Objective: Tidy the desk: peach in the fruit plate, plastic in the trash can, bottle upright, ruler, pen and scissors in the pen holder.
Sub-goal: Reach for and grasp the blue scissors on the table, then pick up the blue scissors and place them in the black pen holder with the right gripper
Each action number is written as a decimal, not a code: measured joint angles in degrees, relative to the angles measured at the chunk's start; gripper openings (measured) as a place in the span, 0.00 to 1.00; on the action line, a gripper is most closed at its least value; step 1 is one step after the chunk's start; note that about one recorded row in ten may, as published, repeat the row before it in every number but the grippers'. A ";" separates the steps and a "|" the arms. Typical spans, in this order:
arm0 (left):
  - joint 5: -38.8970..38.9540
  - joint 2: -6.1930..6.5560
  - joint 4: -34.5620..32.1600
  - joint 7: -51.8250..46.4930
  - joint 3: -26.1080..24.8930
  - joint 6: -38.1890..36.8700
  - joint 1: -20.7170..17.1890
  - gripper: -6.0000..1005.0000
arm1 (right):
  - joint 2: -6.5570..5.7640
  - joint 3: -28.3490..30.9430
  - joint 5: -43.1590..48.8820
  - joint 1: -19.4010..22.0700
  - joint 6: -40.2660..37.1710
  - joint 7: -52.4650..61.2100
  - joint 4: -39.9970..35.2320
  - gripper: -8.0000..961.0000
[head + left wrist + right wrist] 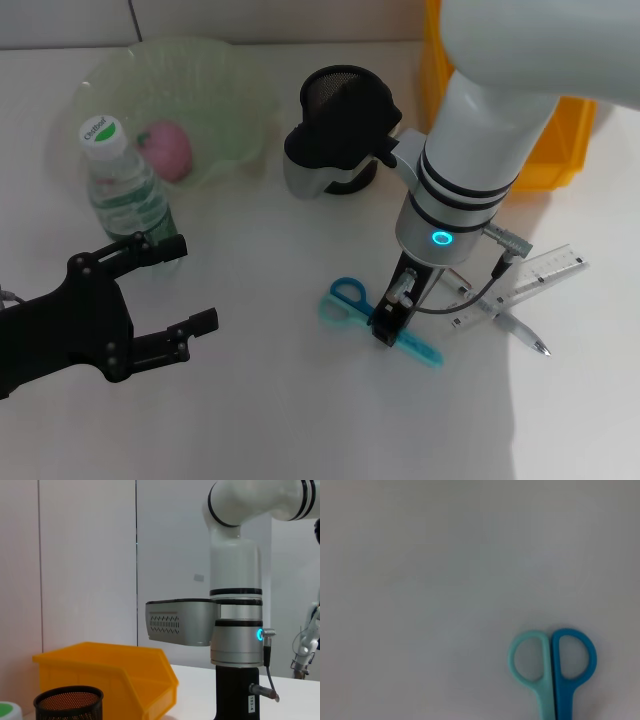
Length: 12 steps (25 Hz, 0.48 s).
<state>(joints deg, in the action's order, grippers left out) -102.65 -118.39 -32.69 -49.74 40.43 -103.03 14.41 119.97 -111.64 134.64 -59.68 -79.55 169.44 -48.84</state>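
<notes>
On the white desk (260, 420) seen from the head camera, the right gripper (385, 325) is down on the scissors (375, 320) near the middle, its dark fingers right at the shank between the blue handles and the teal sheath, though whether the jaws are closed on it I cannot tell. Just toward the right edge lie the ruler (520, 285) and the pen (505, 320), crossing each other. Over at the near left corner the left gripper (165, 295) hovers with its jaws wide apart, just beside the upright bottle (125, 195); behind that, the peach (165, 150) sits in the green fruit plate (230, 100), and the black mesh pen holder (335, 110) stands by the yellow bin (560, 150) at the far edge. Left wrist view: pen holder (67, 702) and yellow bin (107, 680) below, the right arm (235, 625) standing tall. Right wrist view: only the scissors' (552, 667) two handle loops, teal and blue, flat on the desk (420, 580).
</notes>
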 joint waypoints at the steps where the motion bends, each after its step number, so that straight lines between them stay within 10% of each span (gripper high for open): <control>1: 0.00 0.00 0.00 0.00 0.00 0.00 0.00 0.81 | 0.00 -0.21 0.05 0.00 0.00 0.00 -0.10 0.32; 12: 0.00 0.00 0.00 0.00 0.00 0.03 0.00 0.81 | -0.04 -0.19 0.11 0.96 -0.03 0.00 -2.70 0.21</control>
<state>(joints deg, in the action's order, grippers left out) -102.65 -118.38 -32.70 -49.75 40.43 -103.00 14.41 119.93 -111.84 134.75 -58.72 -79.58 169.44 -51.54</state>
